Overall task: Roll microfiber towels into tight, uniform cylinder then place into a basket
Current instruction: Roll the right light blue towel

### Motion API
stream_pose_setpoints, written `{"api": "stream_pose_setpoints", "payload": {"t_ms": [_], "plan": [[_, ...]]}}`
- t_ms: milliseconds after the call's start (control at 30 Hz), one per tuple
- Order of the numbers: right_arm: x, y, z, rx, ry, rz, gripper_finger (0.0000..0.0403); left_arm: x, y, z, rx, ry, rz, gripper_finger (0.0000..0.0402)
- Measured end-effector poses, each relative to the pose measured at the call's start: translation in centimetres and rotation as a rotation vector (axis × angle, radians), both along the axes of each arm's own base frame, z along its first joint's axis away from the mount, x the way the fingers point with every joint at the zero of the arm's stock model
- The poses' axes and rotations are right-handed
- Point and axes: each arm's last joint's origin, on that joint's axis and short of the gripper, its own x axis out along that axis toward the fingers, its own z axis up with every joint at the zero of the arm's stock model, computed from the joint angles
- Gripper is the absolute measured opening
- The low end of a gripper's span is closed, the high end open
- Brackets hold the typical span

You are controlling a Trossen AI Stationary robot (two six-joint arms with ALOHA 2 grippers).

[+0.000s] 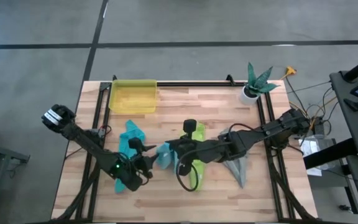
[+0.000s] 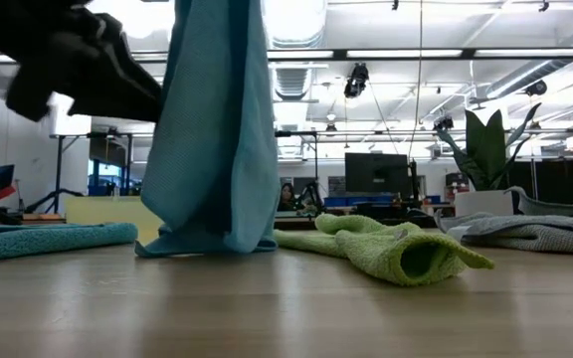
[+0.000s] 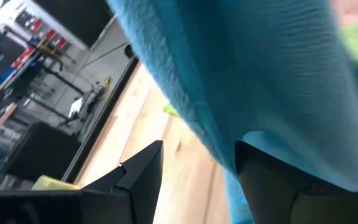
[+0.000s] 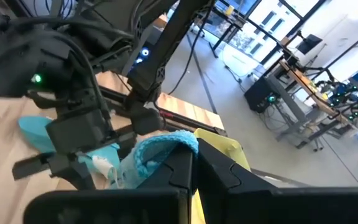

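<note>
Right gripper (image 4: 190, 163) holds the light blue towel (image 2: 214, 129) hanging above the table (image 1: 229, 106)

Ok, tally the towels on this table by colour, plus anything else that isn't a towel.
Teal towel: 1
Light blue towel, hanging from the right gripper: 1
Lime green towel: 1
Grey towel: 1
Yellow basket: 1
Potted plant: 1
Total: 6

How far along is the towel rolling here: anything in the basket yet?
Nothing looks done: the yellow basket looks empty. In hand: the right tool is shut on the light blue towel, which hangs down to the table, with the left tool open beside it. Left: the teal, lime green and grey towels lie unrolled.
</note>
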Motion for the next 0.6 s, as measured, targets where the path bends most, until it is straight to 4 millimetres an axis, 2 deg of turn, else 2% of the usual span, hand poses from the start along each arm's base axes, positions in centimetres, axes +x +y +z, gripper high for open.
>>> {"api": "stream_pose_setpoints", "payload": {"t_ms": [267,600], "plan": [[0.0,0.1,0.0,-0.003,0.002,0.005,0.0009,-0.2,2.1,-1.8,0.009,0.033,0.072,0.0184],[0.0,0.1,0.0,-0.003,0.003,0.004,0.0008,0.2,1.9,-1.4,-0.024,-0.006,0.072,0.0184]]}}
